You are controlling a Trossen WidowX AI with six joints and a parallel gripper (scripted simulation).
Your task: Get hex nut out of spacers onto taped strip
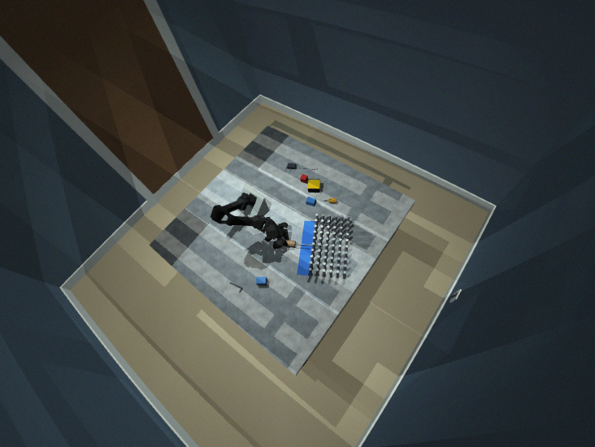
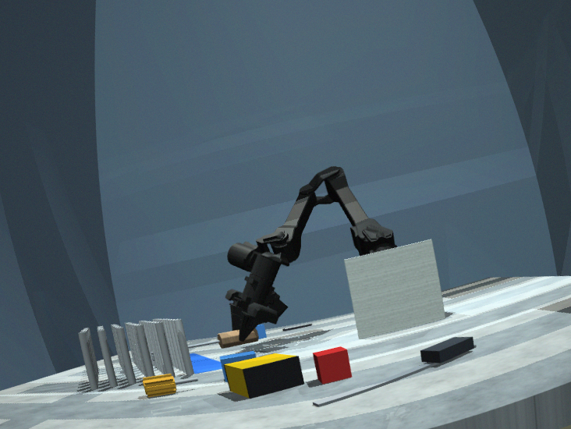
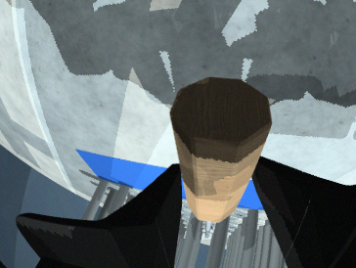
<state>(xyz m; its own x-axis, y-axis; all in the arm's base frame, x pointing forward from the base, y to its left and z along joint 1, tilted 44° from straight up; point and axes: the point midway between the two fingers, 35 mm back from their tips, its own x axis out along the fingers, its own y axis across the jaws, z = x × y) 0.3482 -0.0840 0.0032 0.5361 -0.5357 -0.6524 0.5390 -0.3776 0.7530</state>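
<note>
My gripper (image 1: 288, 243) (image 2: 242, 336) (image 3: 216, 166) is shut on the wooden handle (image 1: 292, 244) (image 2: 225, 339) (image 3: 220, 152) of a tool, low over the table in front of the taped strip. The tool's thin metal shaft (image 1: 303, 245) (image 2: 202, 344) runs from the handle across the blue taped strip (image 1: 306, 230) (image 2: 203, 364) (image 3: 132, 171) and in among the front spacers. Its far end is hidden. The grey metal spacers (image 1: 332, 245) (image 2: 185, 350) (image 3: 217, 245) stand upright in rows behind the strip. I cannot make out the hex nut in any view.
A black-handled tool (image 1: 291, 166) (image 2: 446, 350), red block (image 1: 303, 178) (image 2: 332, 365), yellow-black block (image 1: 314, 185) (image 2: 274, 377), blue block (image 1: 310, 201) and orange-handled tool (image 1: 332, 201) (image 2: 159, 385) lie to one side. Another blue block (image 1: 261, 280) and an L-shaped tool (image 1: 236, 287) lie opposite.
</note>
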